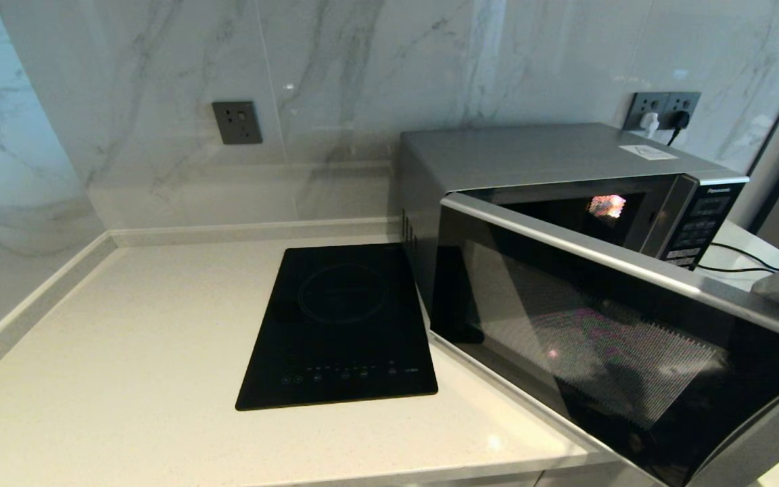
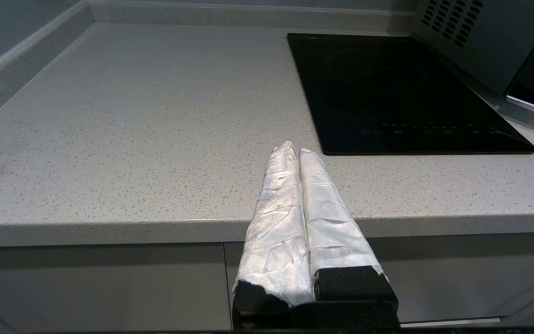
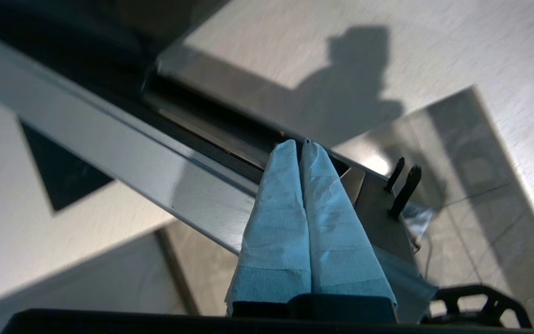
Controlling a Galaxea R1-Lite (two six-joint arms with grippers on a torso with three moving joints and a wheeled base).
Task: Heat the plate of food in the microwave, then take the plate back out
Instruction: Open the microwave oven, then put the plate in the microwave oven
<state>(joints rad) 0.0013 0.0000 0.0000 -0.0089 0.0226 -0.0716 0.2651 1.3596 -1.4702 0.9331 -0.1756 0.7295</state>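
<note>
Microwave (image 1: 565,203) first: the big silver-grey box stands at the back right of the desk (image 1: 126,352), heavy and rigid by the look of it, unlikely to shift under a push. Its door (image 1: 606,352) is swung wide toward the robot, a stiff panel of dark glass with a metal frame; the glass looks slick and would take a knock badly, so I judge the metal edge or the handle the better place to press, not the mesh window. The handle is not visible in any view. Through the window a lilac smear shows, probably the plate of food (image 1: 599,335) on the counter to the right of the microwave, though only as a blur behind the mesh. A shallow plate should be light and stiff but smooth, with loose food that slides if tipped, so it wants a level pinch on the rim. Beside the microwave lies the flat black hob (image 1: 339,325). The right gripper (image 3: 300,144) sits at the door's top edge, jaws pressed together, empty. The left gripper (image 2: 295,149) hangs parked before the desk's front edge, jaws together, holding nothing.
</note>
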